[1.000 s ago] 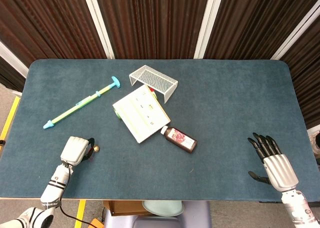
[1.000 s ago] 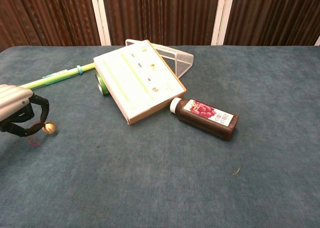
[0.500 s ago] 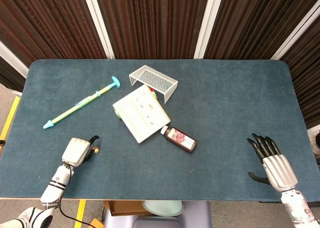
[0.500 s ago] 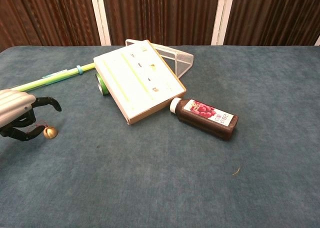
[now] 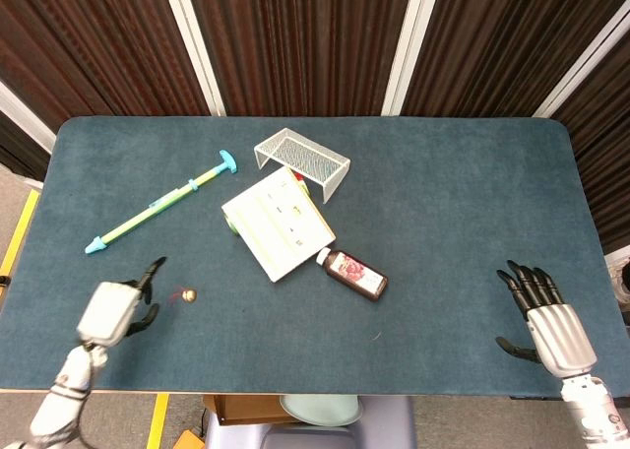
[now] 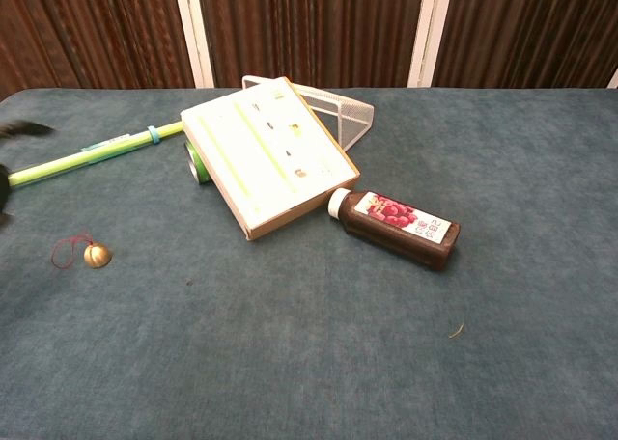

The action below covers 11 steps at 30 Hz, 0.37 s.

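Note:
A small brass bell [image 5: 191, 295] [image 6: 97, 256] with a red loop of string lies free on the blue table [image 5: 443, 213]. My left hand [image 5: 113, 311] hovers just left of it at the near left edge, fingers spread, holding nothing; in the chest view only dark fingertips [image 6: 21, 129] show at the left border. My right hand [image 5: 546, 316] is at the near right corner, fingers apart and empty, far from every object. It does not show in the chest view.
A white box [image 5: 277, 223] [image 6: 261, 155] leans on a green roll [image 6: 198, 162] mid-table, beside a white wire rack [image 5: 302, 160] [image 6: 328, 102]. A dark juice bottle [image 5: 354, 275] [image 6: 398, 228] lies in front. A long green and blue stick [image 5: 162, 203] [image 6: 92, 152] lies at the left.
My left hand let go of the bell and drew back to the left, its fingers opening. The bell now lies alone on the table. My right hand slid slightly nearer the edge.

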Available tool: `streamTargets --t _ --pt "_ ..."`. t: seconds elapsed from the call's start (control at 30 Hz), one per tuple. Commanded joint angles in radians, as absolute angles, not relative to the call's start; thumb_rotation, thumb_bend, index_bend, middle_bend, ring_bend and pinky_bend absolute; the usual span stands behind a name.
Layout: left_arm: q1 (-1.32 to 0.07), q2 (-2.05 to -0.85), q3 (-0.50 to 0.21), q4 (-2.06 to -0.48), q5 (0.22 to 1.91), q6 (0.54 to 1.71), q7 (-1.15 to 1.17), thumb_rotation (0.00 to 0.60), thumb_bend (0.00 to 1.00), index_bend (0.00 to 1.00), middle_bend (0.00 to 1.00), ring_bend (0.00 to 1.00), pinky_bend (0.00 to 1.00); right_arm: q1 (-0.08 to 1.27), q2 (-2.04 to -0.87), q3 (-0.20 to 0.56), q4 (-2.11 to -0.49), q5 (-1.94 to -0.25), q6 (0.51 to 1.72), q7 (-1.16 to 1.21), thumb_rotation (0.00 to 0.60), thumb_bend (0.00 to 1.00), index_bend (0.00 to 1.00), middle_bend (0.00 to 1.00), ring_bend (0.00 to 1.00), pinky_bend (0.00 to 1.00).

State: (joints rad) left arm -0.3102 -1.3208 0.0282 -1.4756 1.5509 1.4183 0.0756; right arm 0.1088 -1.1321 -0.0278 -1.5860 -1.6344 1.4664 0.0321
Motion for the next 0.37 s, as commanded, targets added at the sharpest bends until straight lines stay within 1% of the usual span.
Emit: streamTargets --t 0.03,0.07,0.17,0.37 --pt "-0.128 -1.207 0.082 -1.559 1.610 1.691 0.020 0.600 0.40 0.00 0.00 0.00 0.09 0.098 -1.125 -0.022 -1.607 -1.612 1.468 -0.028 0.600 0.25 0.00 0.00 0.00 0.00" --pt "-0.106 -1.205 0.081 -1.556 1.595 1.711 0.002 0.600 0.40 0.00 0.00 0.00 0.08 0.095 -1.125 -0.021 -1.614 -1.609 1.470 -0.037 0.600 0.25 0.00 0.00 0.00 0.00" --pt "-0.093 -1.170 0.094 -1.555 1.593 1.693 -0.042 0.600 0.40 0.03 0.00 0.00 0.05 0.093 -1.124 -0.024 -1.624 -1.618 1.474 -0.059 0.600 0.25 0.00 0.00 0.00 0.00" --pt "-0.100 -1.156 0.080 -1.548 1.590 1.647 -0.026 0.600 0.41 0.04 0.00 0.00 0.03 0.091 -1.123 -0.028 -1.629 -1.629 1.474 -0.067 0.600 0.26 0.00 0.00 0.00 0.00"
